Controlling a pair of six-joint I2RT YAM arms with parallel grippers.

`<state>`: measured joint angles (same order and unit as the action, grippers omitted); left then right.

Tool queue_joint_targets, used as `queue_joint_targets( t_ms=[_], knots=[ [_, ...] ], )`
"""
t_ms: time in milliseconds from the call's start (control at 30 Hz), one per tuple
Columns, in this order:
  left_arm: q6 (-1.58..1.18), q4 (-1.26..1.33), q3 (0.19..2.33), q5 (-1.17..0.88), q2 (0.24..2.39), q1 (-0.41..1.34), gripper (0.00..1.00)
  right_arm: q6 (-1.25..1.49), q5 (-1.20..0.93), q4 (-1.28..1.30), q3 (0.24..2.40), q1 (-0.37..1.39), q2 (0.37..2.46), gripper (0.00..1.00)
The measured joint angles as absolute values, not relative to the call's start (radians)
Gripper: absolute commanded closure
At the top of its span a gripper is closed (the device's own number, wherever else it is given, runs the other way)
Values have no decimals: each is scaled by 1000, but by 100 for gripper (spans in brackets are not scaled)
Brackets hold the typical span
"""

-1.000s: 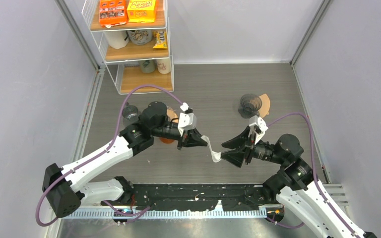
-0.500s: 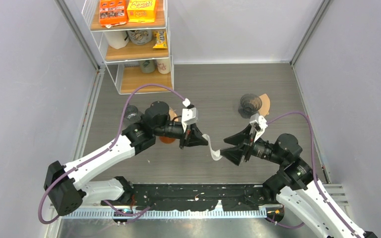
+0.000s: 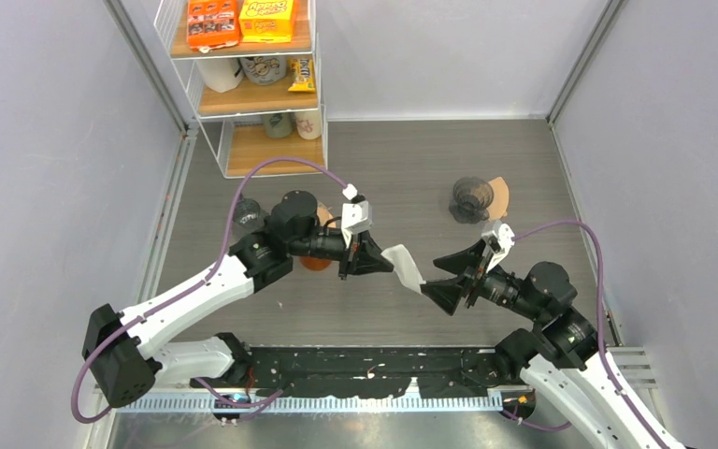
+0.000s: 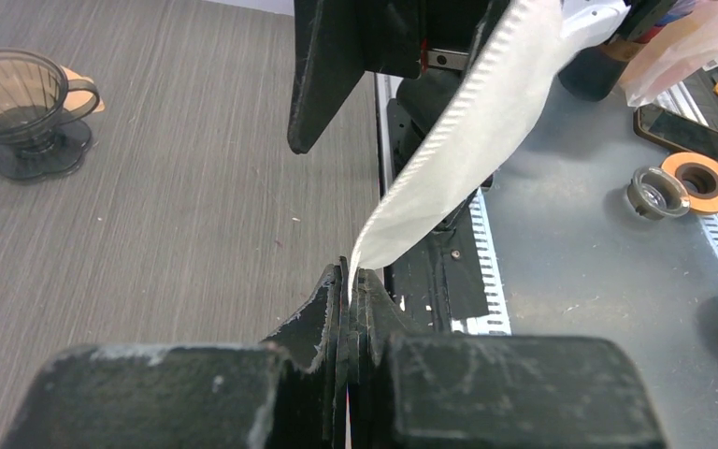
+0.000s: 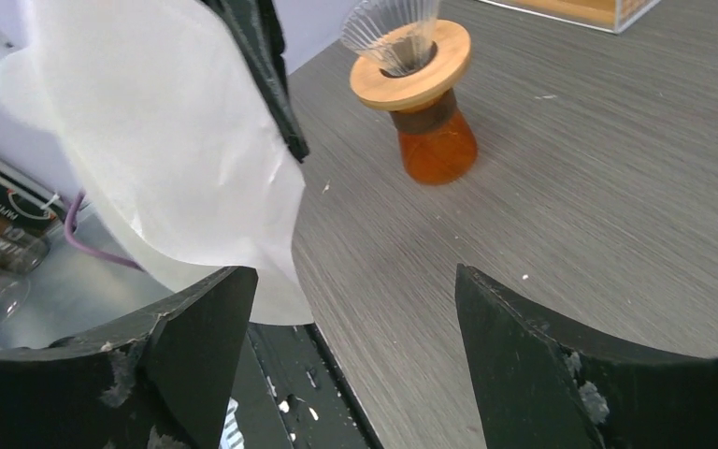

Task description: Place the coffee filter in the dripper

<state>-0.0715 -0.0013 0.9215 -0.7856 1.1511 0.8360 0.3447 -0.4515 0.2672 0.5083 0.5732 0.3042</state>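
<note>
Over the middle of the table (image 3: 402, 159), the left gripper (image 3: 385, 264) is clenched on one pointed corner of the white coffee filter (image 3: 406, 269), holding it up in the air so the rest of the paper fans out toward three o'clock. Facing it, the right gripper (image 3: 437, 279) stands spread wide with nothing between its jaws, the paper just beside one finger. My guess is that one pinch is enough to carry it. The smoky glass dripper (image 3: 472, 198) sits at one o'clock from the filter, well apart. An orange carafe (image 5: 437, 145) topped with a ribbed cone (image 5: 393, 33) sits at nine o'clock. Which is meant, I can't say.
</note>
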Motion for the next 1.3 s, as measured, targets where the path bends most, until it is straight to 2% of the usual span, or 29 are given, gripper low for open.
queue_joint_targets(
  t_ms=[233,767,1300],
  knots=[
    [-121,-30,933,-767,1151,836,100,322,-511,220,497,573,292,14],
    [-255,-109,954,-763,1151,836,100,310,-443,122,484,573,314,13],
    [-289,-126,971,-698,1151,836,100,322,-538,113,418,573,301,13]
  ],
)
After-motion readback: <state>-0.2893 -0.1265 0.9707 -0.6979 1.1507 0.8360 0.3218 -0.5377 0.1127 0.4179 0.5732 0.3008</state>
